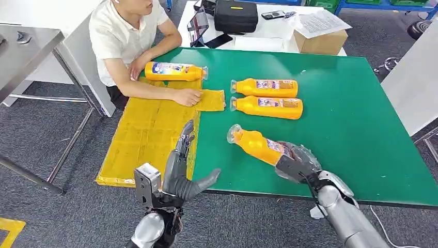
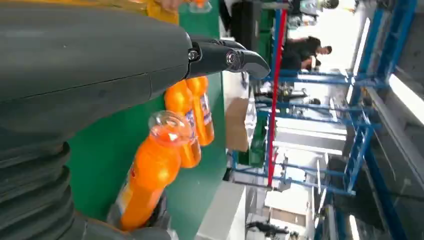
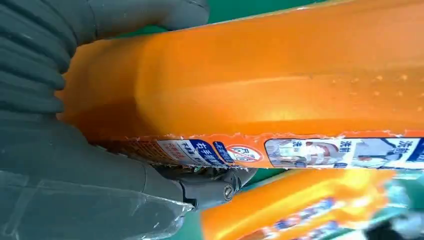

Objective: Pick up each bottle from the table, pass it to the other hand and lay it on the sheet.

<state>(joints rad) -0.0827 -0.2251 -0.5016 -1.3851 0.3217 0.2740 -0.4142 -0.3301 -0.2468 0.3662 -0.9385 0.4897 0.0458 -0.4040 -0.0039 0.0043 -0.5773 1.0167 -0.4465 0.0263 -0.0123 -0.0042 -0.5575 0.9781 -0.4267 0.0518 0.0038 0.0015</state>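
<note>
My right hand (image 1: pixel 295 161) grips an orange bottle (image 1: pixel 254 144) by its base near the table's front edge, cap end pointing left toward my left hand; the same bottle (image 3: pixel 280 85) looms large in the right wrist view. My left hand (image 1: pixel 182 170) is open, fingers stretched up and thumb out, over the seam between the yellow sheet (image 1: pixel 139 139) and the green table (image 1: pixel 351 119). The held bottle (image 2: pixel 150 175) faces my left palm. Two more bottles (image 1: pixel 264 88) (image 1: pixel 267 107) lie side by side mid-table. Another bottle (image 1: pixel 174 71) lies at the sheet's far end.
A person (image 1: pixel 126 41) sits at the table's far left corner, one hand (image 1: pixel 187 96) resting on the sheet. A white table behind holds a cardboard box (image 1: pixel 320 41) and a black case (image 1: pixel 236 16). A metal table (image 1: pixel 26 46) stands at the left.
</note>
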